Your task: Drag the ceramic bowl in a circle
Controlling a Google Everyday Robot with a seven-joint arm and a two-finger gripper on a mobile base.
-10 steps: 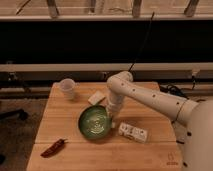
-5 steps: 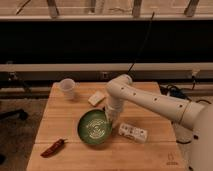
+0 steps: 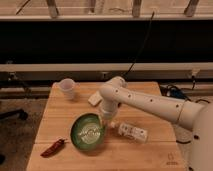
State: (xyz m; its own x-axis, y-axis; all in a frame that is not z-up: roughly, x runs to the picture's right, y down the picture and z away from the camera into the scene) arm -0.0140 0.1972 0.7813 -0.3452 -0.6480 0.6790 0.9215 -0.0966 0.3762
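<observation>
Green and glossy, the ceramic bowl (image 3: 86, 135) sits low and left of centre on the wooden surface (image 3: 150, 152), pale rings showing inside. The pincer (image 3: 103, 120) is down at the bowl's rim at about 1 o'clock, hanging from the white arm (image 3: 147, 104) that reaches in from 3 o'clock; whether it is apart or together, I cannot tell. From the bowl, a small white cup (image 3: 67, 88) stands at 11 o'clock, a red chili pepper (image 3: 53, 148) lies at 8 o'clock, and a pale bottle (image 3: 133, 132) lies on its side at 3 o'clock.
</observation>
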